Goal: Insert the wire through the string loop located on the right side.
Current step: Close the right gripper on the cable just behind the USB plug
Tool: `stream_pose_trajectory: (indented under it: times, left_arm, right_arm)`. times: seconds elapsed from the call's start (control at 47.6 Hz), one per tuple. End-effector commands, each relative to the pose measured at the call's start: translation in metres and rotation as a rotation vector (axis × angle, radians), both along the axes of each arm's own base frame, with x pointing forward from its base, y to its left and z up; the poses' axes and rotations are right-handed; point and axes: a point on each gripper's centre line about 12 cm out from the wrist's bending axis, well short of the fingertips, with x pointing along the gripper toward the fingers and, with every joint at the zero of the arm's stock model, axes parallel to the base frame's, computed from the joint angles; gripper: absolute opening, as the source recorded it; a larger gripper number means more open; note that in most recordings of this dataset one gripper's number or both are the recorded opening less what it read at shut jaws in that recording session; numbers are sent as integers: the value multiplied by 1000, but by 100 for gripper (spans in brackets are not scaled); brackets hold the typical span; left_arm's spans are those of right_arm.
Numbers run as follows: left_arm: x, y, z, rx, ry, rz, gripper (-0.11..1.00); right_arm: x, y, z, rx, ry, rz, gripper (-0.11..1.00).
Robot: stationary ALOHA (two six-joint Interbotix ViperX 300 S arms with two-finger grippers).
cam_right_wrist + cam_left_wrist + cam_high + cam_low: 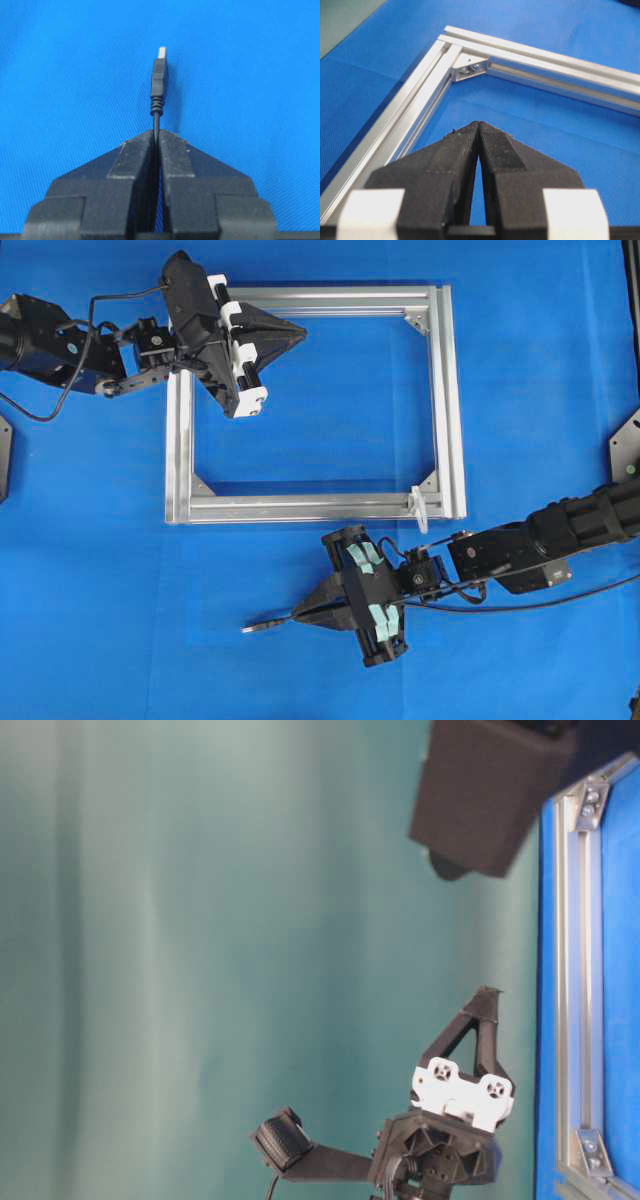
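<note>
The right gripper (pixel 300 614) was clamped on the wire (pixel 157 125) a short way behind its plug, the jaws pressed together around the thin black cable. It lay low over the blue worktop (pixel 100 590) near the front edge, pointing toward the left edge. The plug's silver tip (pixel 247 627) stuck out past the jaws, and the worktop beyond it was bare blue cloth toward the front left corner. The rest of the wire trailed back under the right arm toward the right edge.

The string loop (pixel 419 508) stood out from the aluminium frame (pixel 455 410) at the frame's front right corner, close to the bracket there. It sat just behind the right arm's wrist, apart from the wire, with a narrow strip of blue between the frame's front rail and the gripper.

The left gripper (pixel 298 332) had its jaws fully shut with nothing between them. It hung over the frame's back left part, tips pointing into the open middle of the frame, where the blue worktop showed uncovered inside all four rails.
</note>
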Motion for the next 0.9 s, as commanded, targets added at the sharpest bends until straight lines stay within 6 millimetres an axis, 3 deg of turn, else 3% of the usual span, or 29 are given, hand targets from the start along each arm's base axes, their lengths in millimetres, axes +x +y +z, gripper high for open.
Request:
stream_pose_trajectory:
  times: [0.0,0.315,0.883]
  left_arm:
    - [2,0,14,11,-40,-4,0]
    - [2,-1,14,11,-40,-5,0]
    - [2,-1,13,9,-37,-5,0]
  right_arm:
    - [3,2,37,22,-70,4,-4]
    - [-3,-1,76,21,-74,5,-4]
    - [-3,-2,75,18,-67,5,-4]
